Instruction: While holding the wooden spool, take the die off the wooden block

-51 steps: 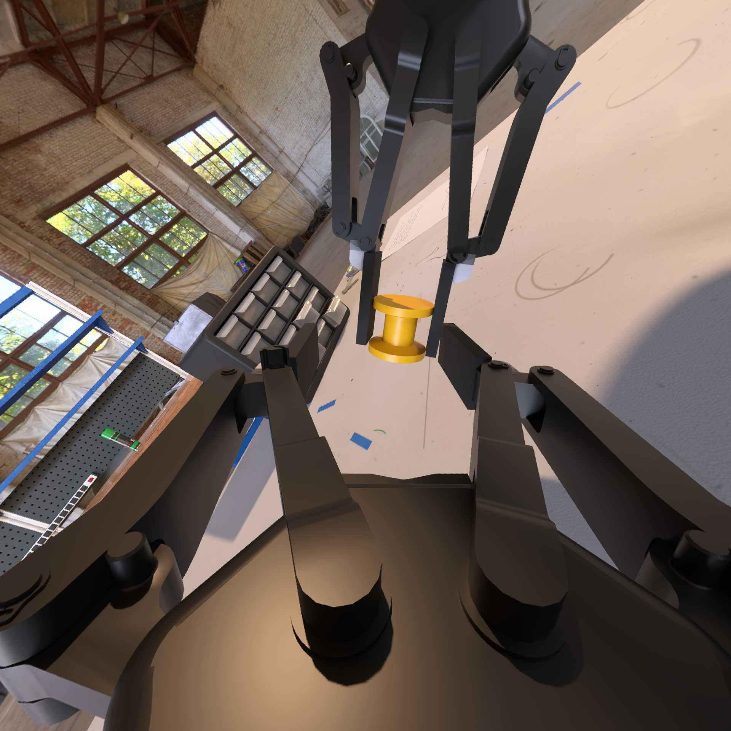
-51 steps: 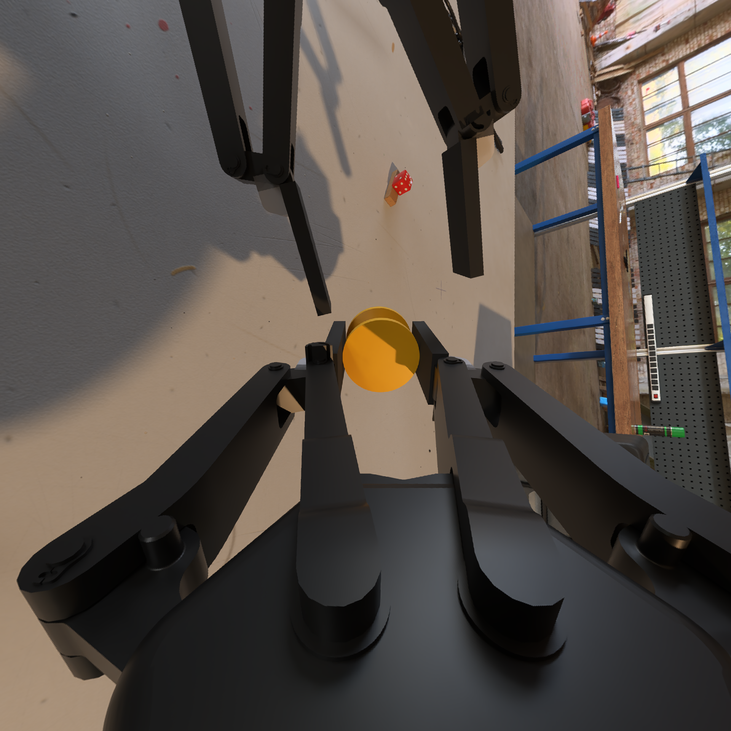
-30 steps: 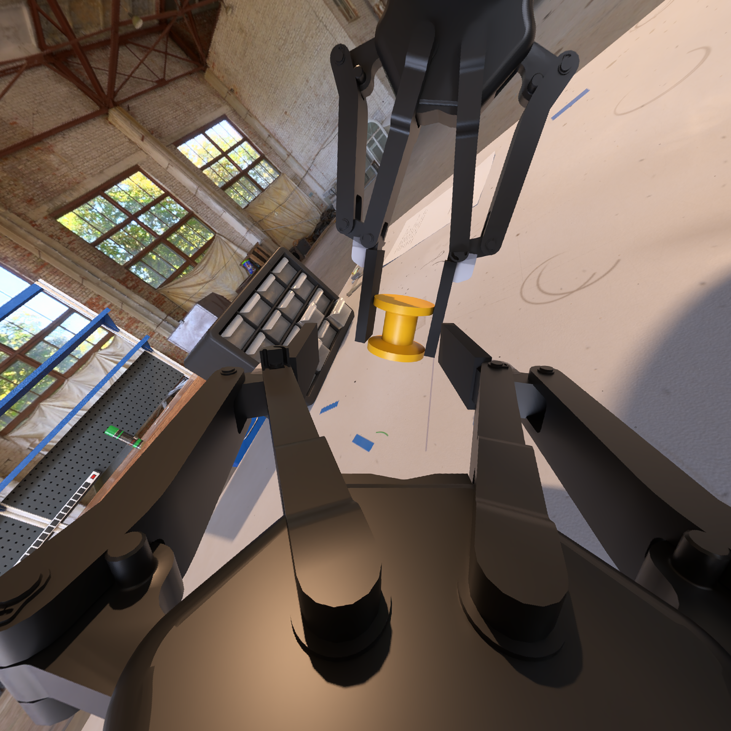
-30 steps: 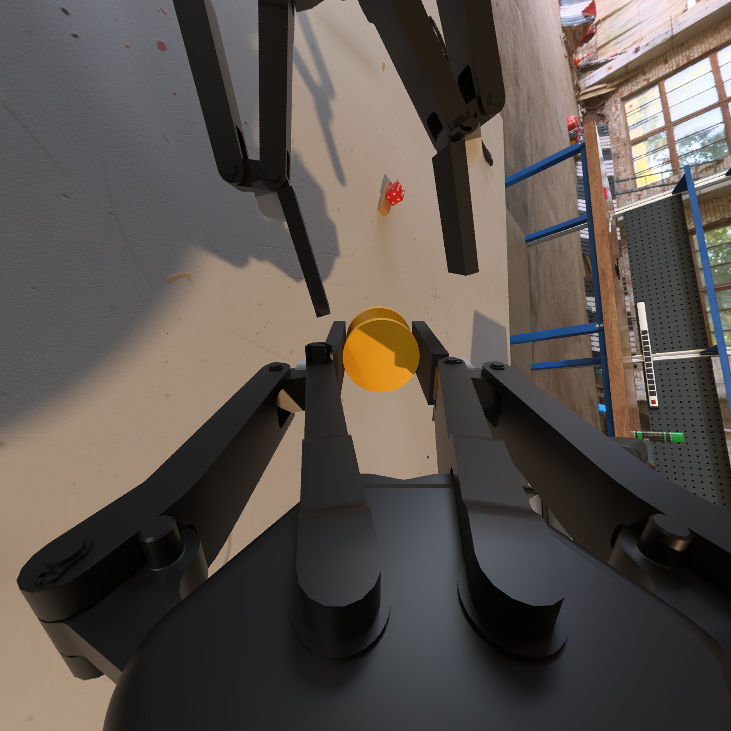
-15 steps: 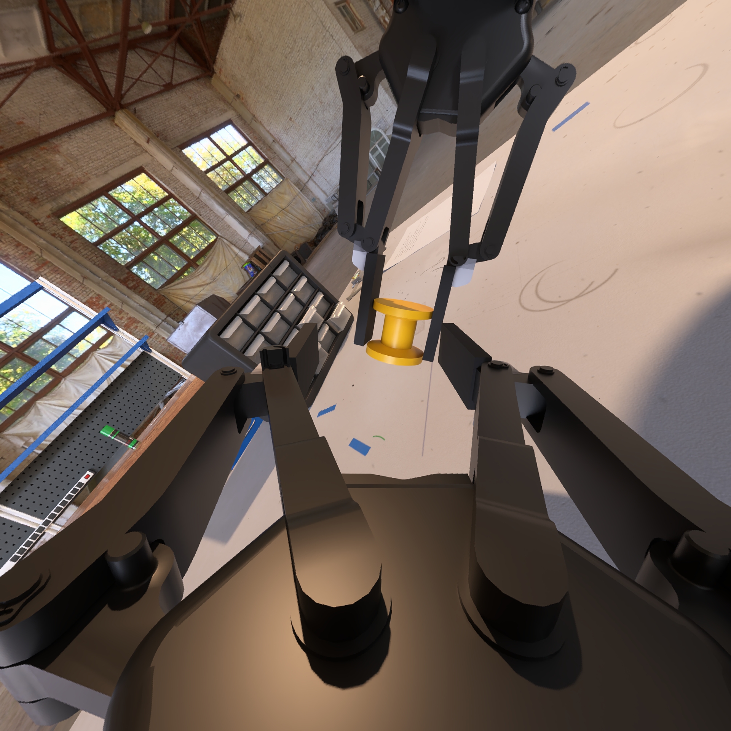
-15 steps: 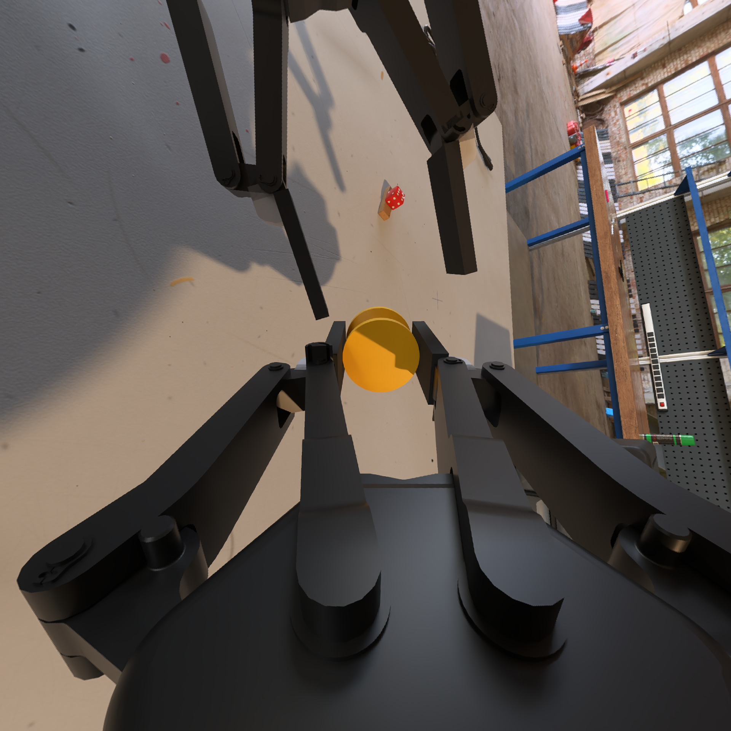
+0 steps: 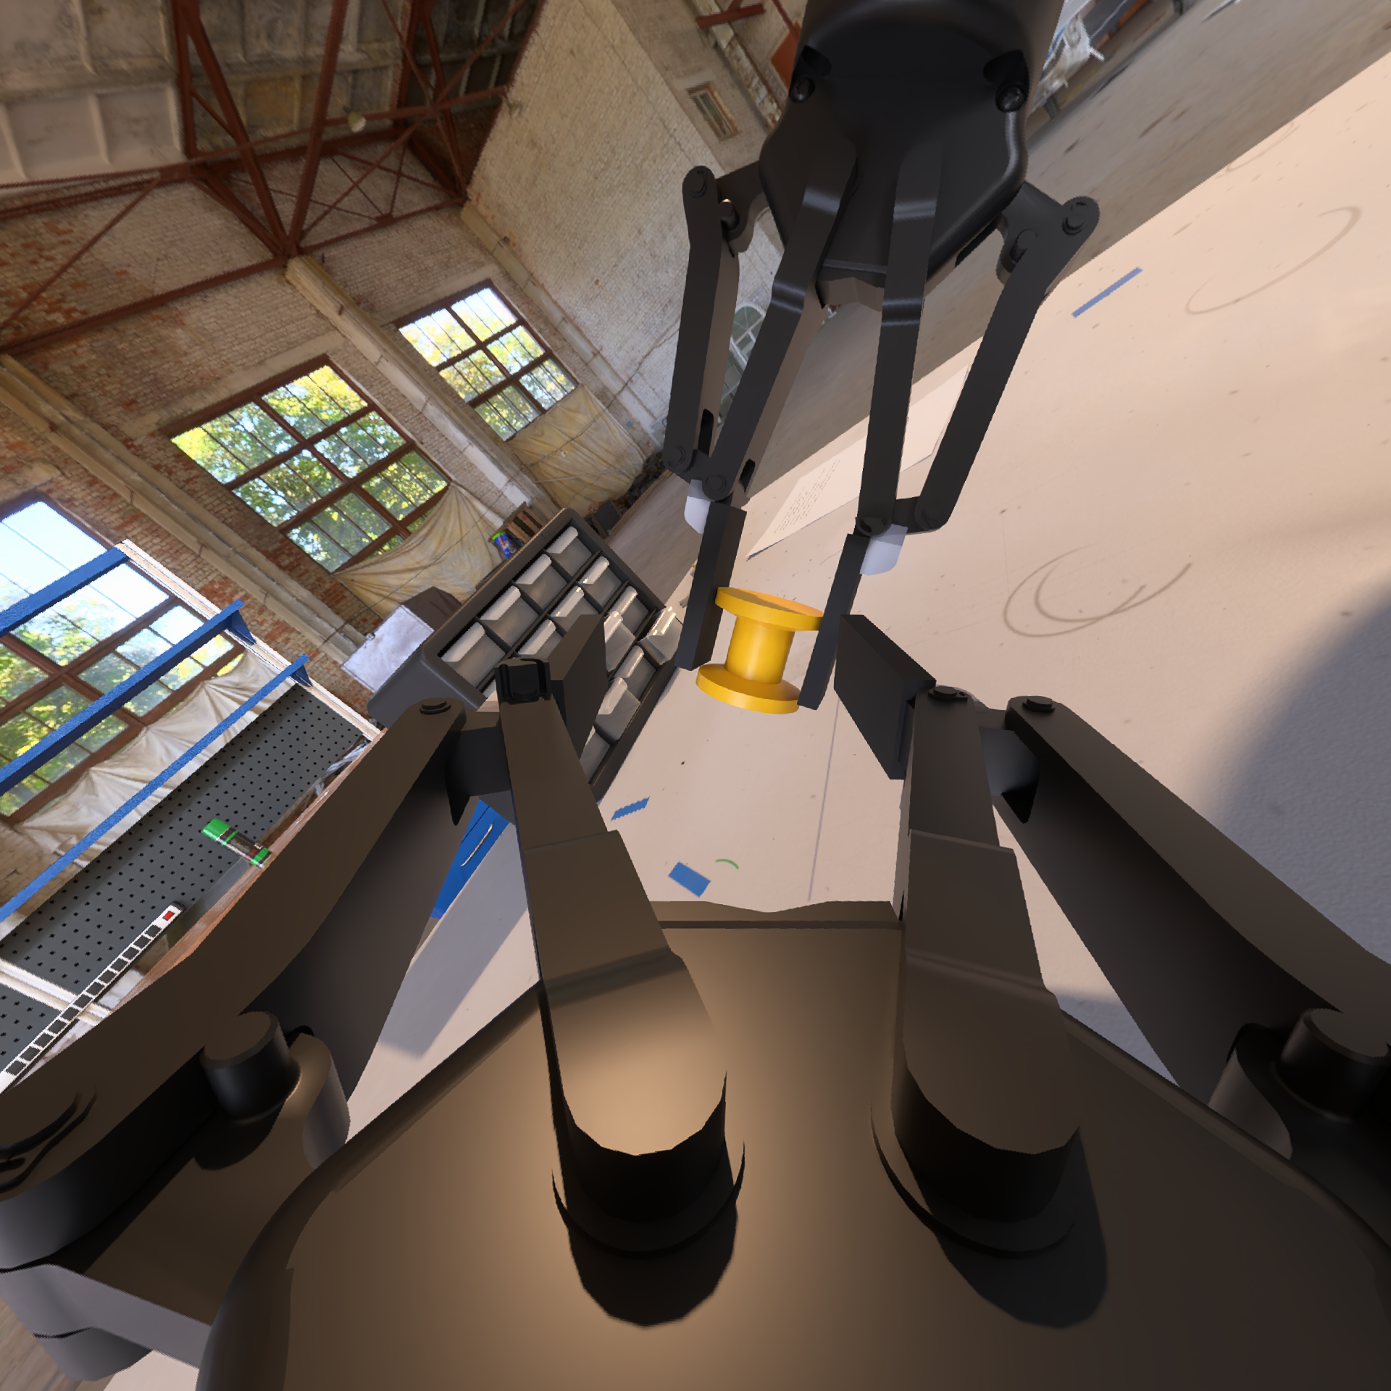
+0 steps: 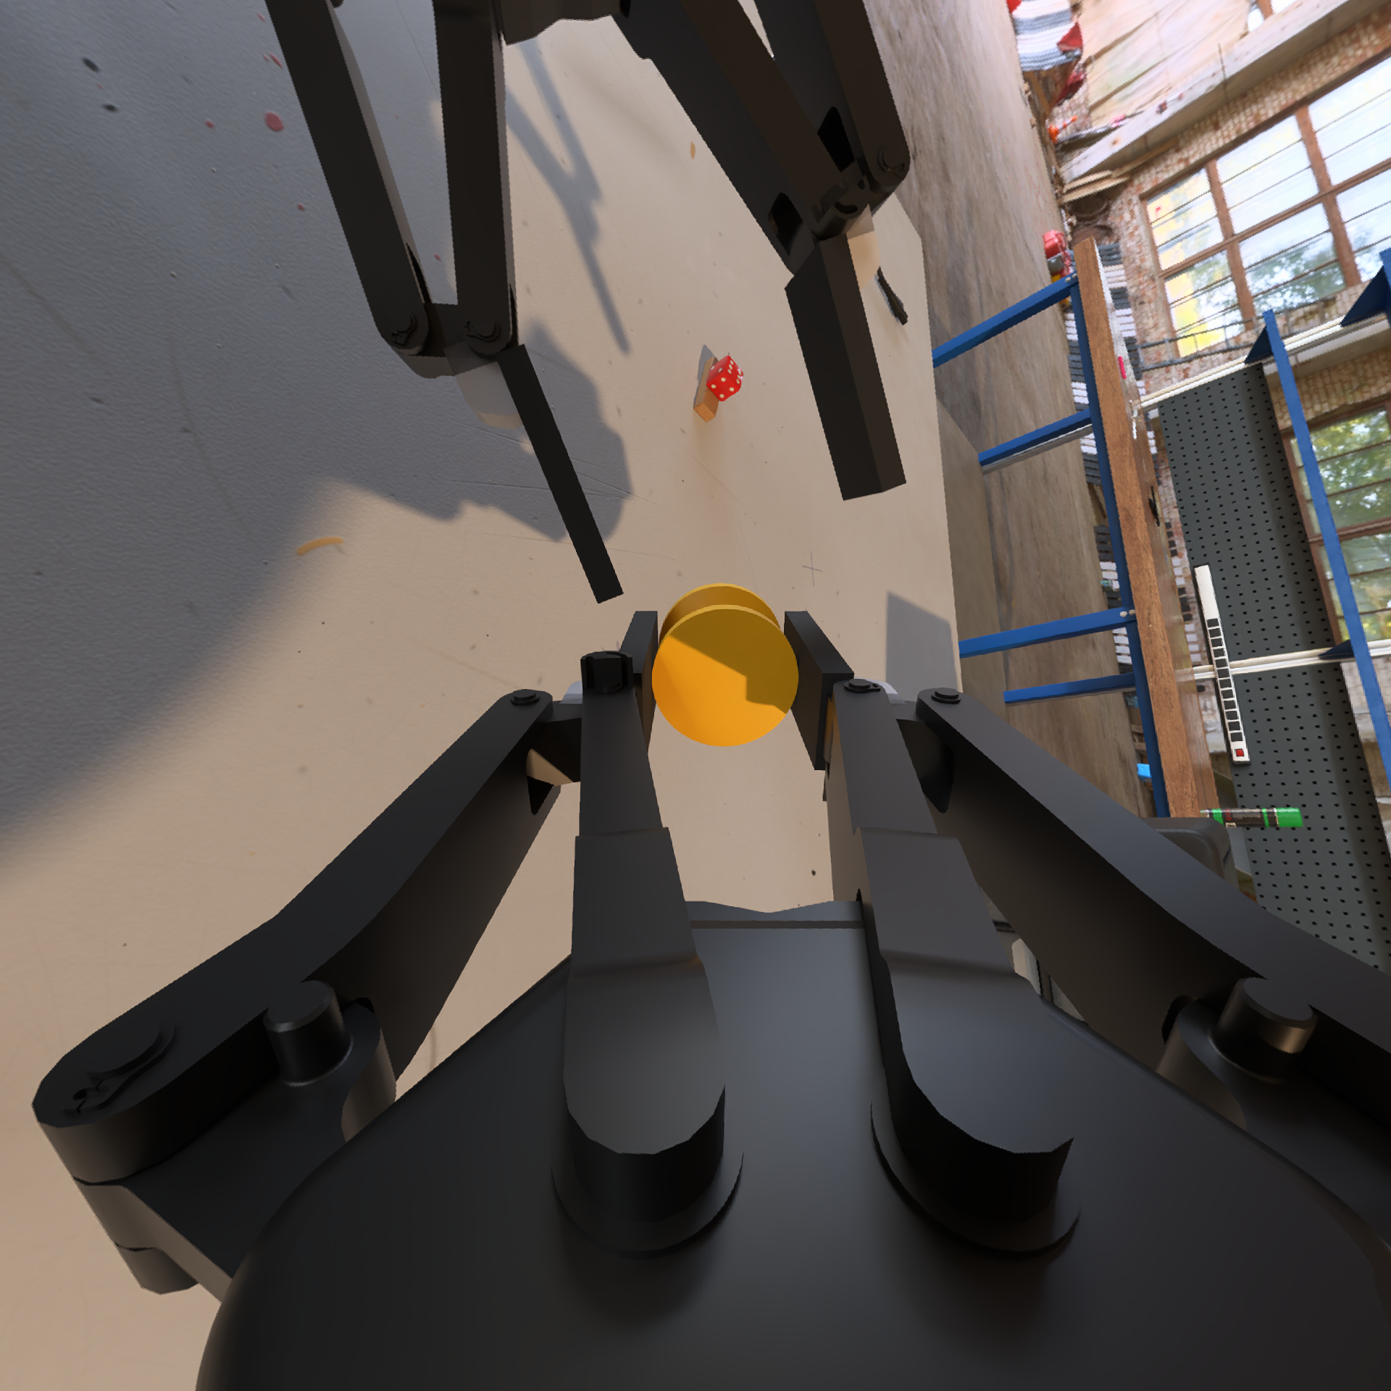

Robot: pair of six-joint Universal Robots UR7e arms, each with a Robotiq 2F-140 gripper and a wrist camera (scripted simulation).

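My right gripper (image 8: 722, 647) is shut on the yellow wooden spool (image 8: 722, 677), its pads on the spool's two sides, and holds it above the tan table (image 8: 226, 677). In the left wrist view the right gripper (image 7: 753, 677) hangs down from above with the spool (image 7: 756, 651) in it. My left gripper (image 7: 726, 640) is open and empty, its fingertips just short of the spool. In the right wrist view the left gripper (image 8: 738, 538) is open above the spool. Beyond it, the red die (image 8: 725, 376) sits on a small wooden block (image 8: 706, 406) on the table.
A dark drawer cabinet (image 7: 557, 602) stands at the table's edge to the left. A pegboard (image 7: 150, 850) and a blue shelf frame (image 8: 1091, 451) lie past the table edge. A paper sheet (image 7: 828, 489) and blue tape bits (image 7: 689, 877) lie on the table.
Both views have shifted slightly. The left gripper's fingers have drawn a little away from the spool. The right gripper stays shut on the spool; the die and block have not moved.
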